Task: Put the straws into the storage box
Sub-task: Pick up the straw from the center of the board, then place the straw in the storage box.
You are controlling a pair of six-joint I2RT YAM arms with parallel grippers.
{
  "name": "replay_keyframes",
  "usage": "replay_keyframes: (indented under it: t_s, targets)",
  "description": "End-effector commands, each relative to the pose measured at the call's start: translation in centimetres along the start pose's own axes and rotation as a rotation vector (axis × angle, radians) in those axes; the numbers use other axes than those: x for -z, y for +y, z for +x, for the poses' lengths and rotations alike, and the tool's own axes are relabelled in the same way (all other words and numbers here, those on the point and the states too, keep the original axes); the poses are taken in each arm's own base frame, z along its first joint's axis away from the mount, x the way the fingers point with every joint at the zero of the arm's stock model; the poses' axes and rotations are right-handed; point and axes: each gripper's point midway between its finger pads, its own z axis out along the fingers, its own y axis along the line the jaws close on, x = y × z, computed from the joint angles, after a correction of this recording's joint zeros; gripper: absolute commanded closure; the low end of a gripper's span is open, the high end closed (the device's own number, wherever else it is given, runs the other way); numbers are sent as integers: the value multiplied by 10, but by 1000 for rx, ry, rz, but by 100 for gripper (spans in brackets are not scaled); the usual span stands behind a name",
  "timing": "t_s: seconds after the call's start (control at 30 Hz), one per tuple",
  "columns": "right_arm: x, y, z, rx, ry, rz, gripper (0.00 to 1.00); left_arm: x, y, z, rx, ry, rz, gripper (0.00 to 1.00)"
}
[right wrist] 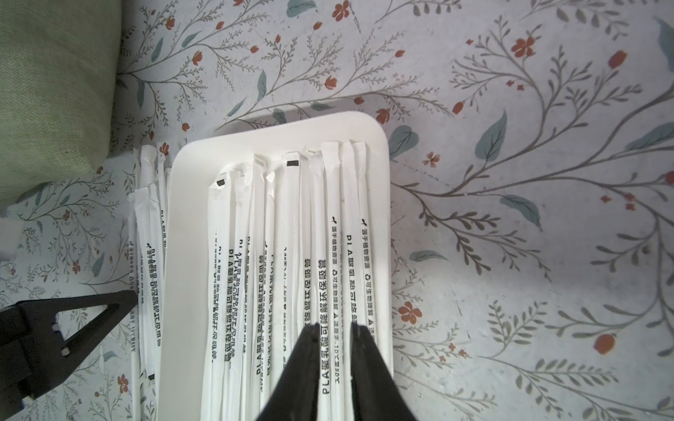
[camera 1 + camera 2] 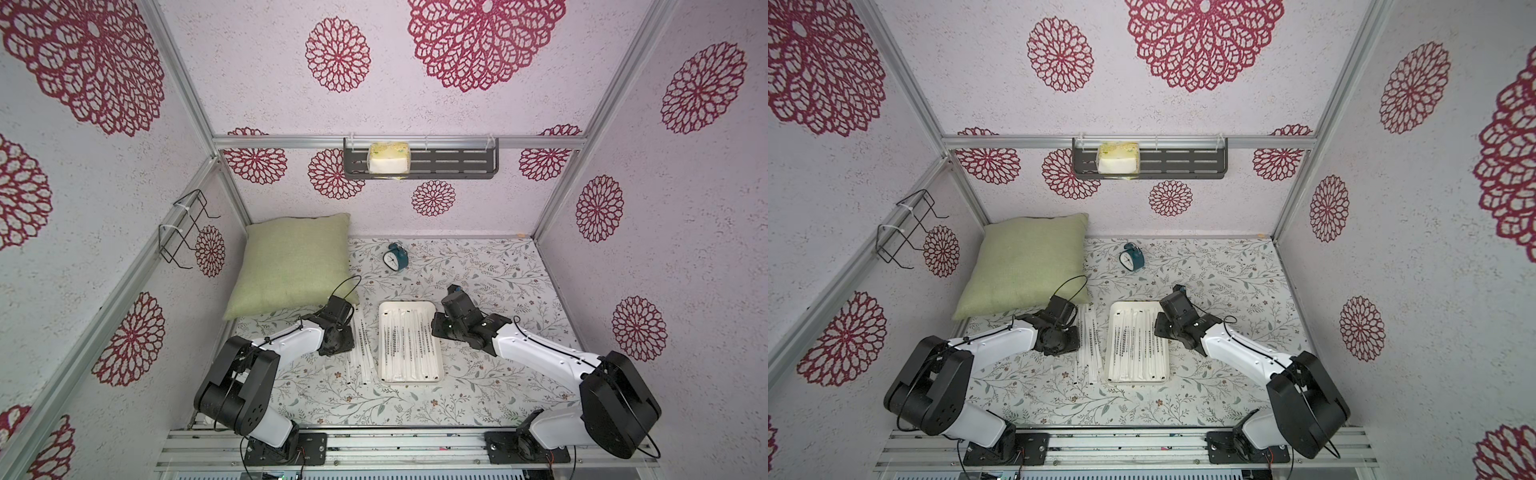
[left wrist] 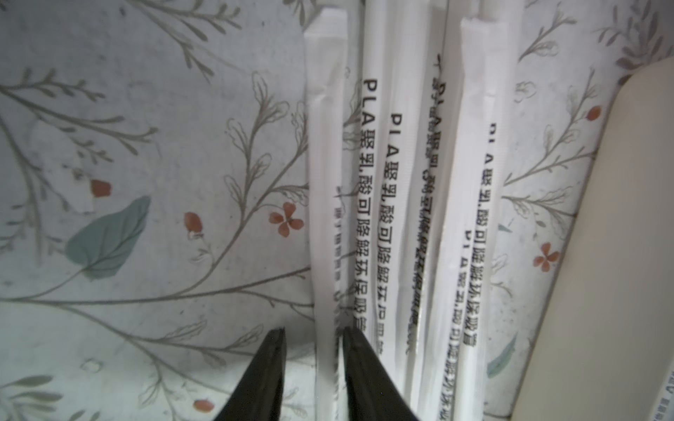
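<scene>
**Most straws are in, a small bunch is left**

Many straws lie in the box, side by side. They fill most of it. A small bunch of loose straws lies on the table, just beside the box on my left side. I think the job is more than half done. Only the loose straws are left to put in.

My left gripper is low over the loose bunch. Its tips stand a little apart, around the straw farthest from the box. I can see table between one tip and that straw, so I am not pinching it yet.

My right gripper is over the box, near its right edge. Its tips are close together, with nothing between them.

The loose straws lie tight together and some cross over. I think I could grab two at once or push the others away. The box rim is low, and nothing lies between the bunch and the box.

A green pillow sits close behind my left gripper. A small clock stands farther back, well apart. A dark shelf hangs on the back wall. I do not think any of these are in the way.
</scene>
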Motion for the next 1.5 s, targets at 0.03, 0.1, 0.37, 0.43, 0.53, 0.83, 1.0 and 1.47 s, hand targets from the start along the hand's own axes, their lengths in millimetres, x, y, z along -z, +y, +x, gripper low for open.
replay_keyframes:
  t_s: [0.03, 0.1, 0.37, 0.43, 0.53, 0.83, 1.0, 1.47]
  targets:
    - [5, 11, -13, -5, -35, -26, 79, -6, 10, 13, -47, 27, -98, 71]
    - [4, 12, -12, -7, -35, -28, 79, -6, 13, 19, -44, 40, -112, 74]
    - [2, 18, -12, -5, -27, -47, 79, 23, 22, 28, -42, 12, -124, 90]
    - [2, 20, -10, -5, -18, -57, 79, 38, 23, 23, -39, -30, -108, 90]
    - [3, 30, -5, 3, -5, -82, 79, 61, 10, 10, 4, -106, 23, 91]
    - [66, 164, -14, 70, -14, -668, 74, 160, -106, -23, -110, -390, 809, 89]
    - [74, 184, -22, 68, -14, -738, 61, 184, -129, -31, -142, -469, 980, 90]
    - [54, 179, -35, 87, -40, -594, 68, 174, -155, -15, -176, -426, 1008, 91]
